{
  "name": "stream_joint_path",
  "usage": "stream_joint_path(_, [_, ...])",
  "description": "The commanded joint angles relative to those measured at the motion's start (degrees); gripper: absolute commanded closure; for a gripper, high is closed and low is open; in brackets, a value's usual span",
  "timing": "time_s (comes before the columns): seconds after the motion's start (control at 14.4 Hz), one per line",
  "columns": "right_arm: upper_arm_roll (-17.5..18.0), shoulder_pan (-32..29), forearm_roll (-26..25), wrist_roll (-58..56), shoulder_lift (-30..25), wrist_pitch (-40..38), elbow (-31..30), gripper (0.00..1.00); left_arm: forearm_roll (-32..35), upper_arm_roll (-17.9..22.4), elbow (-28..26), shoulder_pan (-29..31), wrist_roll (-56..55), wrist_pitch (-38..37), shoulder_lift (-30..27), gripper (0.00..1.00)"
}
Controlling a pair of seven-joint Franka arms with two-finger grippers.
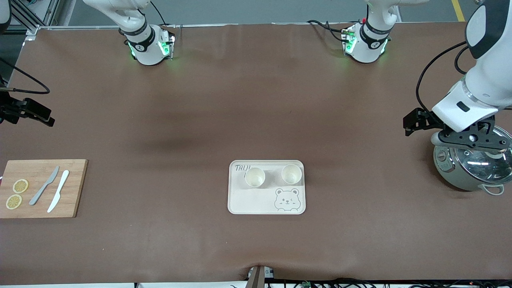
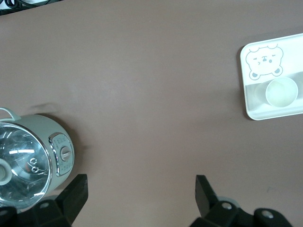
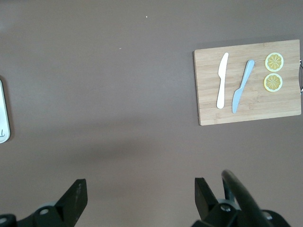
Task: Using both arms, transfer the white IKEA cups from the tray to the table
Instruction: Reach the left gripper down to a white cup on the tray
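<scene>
- Jaws of the left gripper (image 2: 137, 196) stand spread wide, nothing between them; same for the right gripper (image 3: 137, 196). Both released.
- Left gripper hangs over the rice cooker (image 1: 472, 164) at the left arm's end of the worktop (image 1: 160, 248). Right gripper is mostly cut off at the edge of the front view, up over bare worktop at the right arm's end, with the cutting board (image 1: 40, 188) nearer the front camera than it.
- Tray (image 1: 256, 202) lies mid-worktop, roughly midway between the two arms' ends and well apart from both grippers. Its long axis runs along the worktop from one arm's end toward the other.
- Two cups (image 1: 255, 177) (image 1: 291, 173) stand upright, mouths up, side by side in the half of the tray farther from the front camera, not touching each other. Neither has been moved off yet.
- Key relation: one cup sits toward each arm's end, so by my reading each arm takes the cup on its own side. Each gripper has to travel inward toward the worktop centre and come down.
- Left wrist view shows one cup and part of the tray; the second cup is out of frame there. Right wrist view catches only a sliver of tray edge and no cup.
- On the cutting board: two knives (image 1: 52, 188) and two lemon slices (image 1: 17, 194). Not involved.
- Tray lettering is partly covered by the cups.
</scene>
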Motion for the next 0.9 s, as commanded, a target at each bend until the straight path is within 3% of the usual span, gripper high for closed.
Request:
stream_joint_path(0.0, [-0.7, 1.2, -0.2, 0.5, 0.8, -0.7, 1.7, 0.0, -0.6, -0.1, 0.1, 0.9, 0.8, 0.5, 0.3, 0.0])
stream_joint_path(0.28, [-3.7, 4.0, 0.0, 0.5, 1.1, -0.9, 1.7, 0.0, -0.6, -0.2, 0.1, -1.4, -1.6, 4.3, 3.6, 0.0])
stream_joint_path(0.55, [-3.9, 4.1, 0.2, 0.5, 1.1, -0.9, 1.7, 0.0, -0.8, -0.7, -0.1, -5.7, -6.3, 8.4, 9.2, 0.0])
stream_joint_path(0.83, [-3.9, 3.8, 0.3, 0.5, 1.1, -0.7, 1.8, 0.0, -0.7, -0.7, 5.6, -13.8, -17.3, 11.5, 20.3, 0.0])
